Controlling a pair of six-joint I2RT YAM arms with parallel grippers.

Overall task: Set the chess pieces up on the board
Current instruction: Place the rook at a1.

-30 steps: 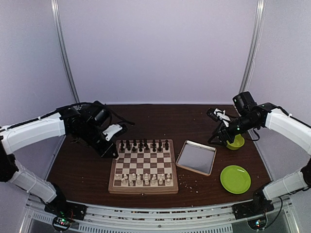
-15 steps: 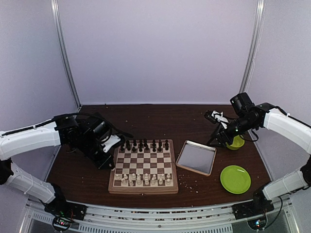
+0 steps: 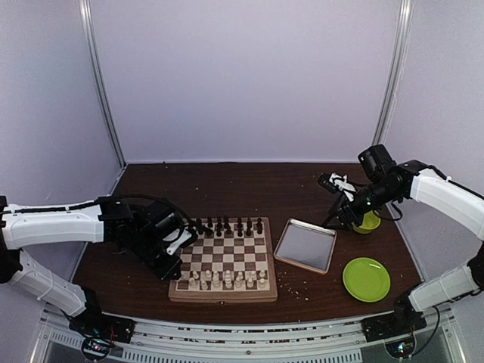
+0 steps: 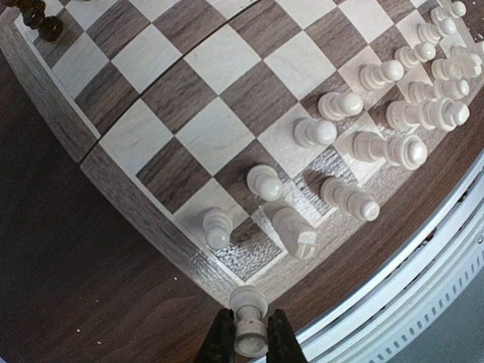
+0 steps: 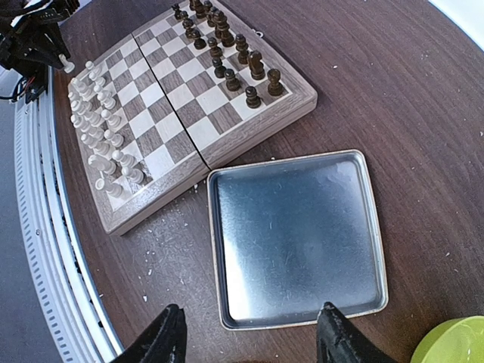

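**A:** How is the left arm seen to be posed?

**B:** It is stretched low across the table from the left, and its wrist is bent down beside the board [image 3: 223,296]. The left gripper [image 4: 249,334] is clamped shut on one cream piece [image 4: 248,304]. That piece is held upright just outside the near left corner of the rim.

**A:** Where are the chess pieces [image 3: 224,280] found?

**B:** They are ranged in two rows along the board's near edge. The dark pieces [image 3: 224,225] are lined up along the far edge, and bare squares are left between the two sets.

**A:** And further right?

**B:** A metal tray [image 3: 305,246] is laid just beside the board, with a narrow strip of tabletop between them. The right arm is reached in from the right, with its elbow raised. The right gripper [image 5: 249,333] is hung by the tray's far right corner, fingers spread about halfway, and nothing is held between them.

**A:** What room is left at the edges?

**B:** Brown tabletop is shown to the left of the board and behind it. A green bowl [image 3: 368,221] and a green plate [image 3: 366,278] are set on the right side. The board's near rim is placed close to the table's front rail [image 3: 227,333].
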